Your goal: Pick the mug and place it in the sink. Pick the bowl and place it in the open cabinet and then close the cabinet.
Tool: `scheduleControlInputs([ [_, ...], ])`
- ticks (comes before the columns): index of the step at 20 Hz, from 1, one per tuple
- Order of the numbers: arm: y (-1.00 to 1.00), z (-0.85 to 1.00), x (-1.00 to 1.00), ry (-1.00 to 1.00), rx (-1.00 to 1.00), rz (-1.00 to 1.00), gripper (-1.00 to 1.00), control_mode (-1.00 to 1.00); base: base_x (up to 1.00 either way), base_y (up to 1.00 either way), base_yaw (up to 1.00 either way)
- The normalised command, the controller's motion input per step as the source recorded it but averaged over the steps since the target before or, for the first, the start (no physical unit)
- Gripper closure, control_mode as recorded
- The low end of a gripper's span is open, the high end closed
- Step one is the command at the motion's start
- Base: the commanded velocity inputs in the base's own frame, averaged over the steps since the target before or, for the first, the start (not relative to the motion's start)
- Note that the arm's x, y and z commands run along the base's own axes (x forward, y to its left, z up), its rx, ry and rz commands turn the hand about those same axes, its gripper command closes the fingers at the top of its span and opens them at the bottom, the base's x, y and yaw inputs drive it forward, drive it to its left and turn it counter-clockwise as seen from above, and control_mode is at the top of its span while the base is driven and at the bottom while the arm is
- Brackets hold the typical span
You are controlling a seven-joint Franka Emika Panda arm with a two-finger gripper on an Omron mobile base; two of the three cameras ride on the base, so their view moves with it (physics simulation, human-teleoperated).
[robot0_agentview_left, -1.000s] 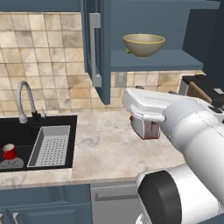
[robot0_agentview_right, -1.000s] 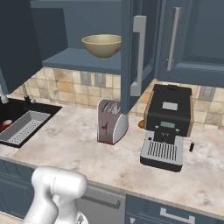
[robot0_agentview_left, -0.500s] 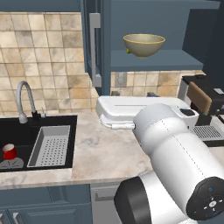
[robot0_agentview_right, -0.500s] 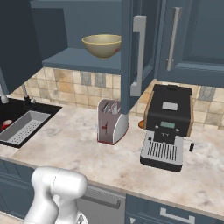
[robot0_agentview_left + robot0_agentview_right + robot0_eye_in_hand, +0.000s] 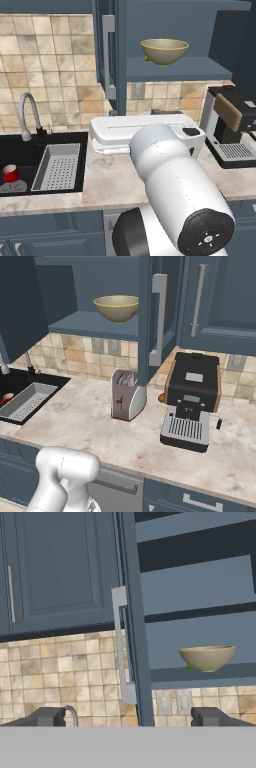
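a rendered kitchen with a pale marbled counter (image 5: 100, 431), tan tiled backsplash and dark blue cupboards above and below. nearest in the hand view, the two-finger gripper (image 5: 129, 717) has its dark tips set wide apart at the bottom edge, with nothing between them. to the left, the black rectangular sink (image 5: 15, 150) holds the small red mug (image 5: 10, 173) with its white inside, next to the grey perforated tray (image 5: 59, 166) and below the curved chrome faucet (image 5: 27, 112). further back on the counter stand a silver toaster (image 5: 127, 394) and a black coffee machine (image 5: 192, 398). beyond them, up on the shelf of the dark blue wall cabinet (image 5: 95, 323), sits the wide olive-tan bowl (image 5: 116, 307), upright. the cabinet door (image 5: 134, 622) stands open, edge-on to the hand, its long silver bar handle (image 5: 120, 644) facing the gripper.

mug and bowl both look placed, so closing the cabinet is the step in hand. that calls for bringing the gripper to the door's outer face or handle and swinging it shut, keeping clear of the toaster below it.
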Motion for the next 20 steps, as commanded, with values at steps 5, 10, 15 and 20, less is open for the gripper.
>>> scheduleControlInputs([
  [5,0.01,-0.18,0.16,0.00,0.00,0.01,-1.00,-1.00,0.00,0.00,0.00],
  [10,0.00,-0.19,0.17,0.00,0.00,0.02,-1.00,-1.00,0.00,0.00,0.00],
  [15,0.06,-0.14,0.17,0.00,-0.01,0.00,-1.00,-1.00,0.00,0.00,0.00],
  [20,0.18,-0.15,0.15,0.00,-0.01,0.00,-1.00,-1.00,0.00,0.00,0.00],
])
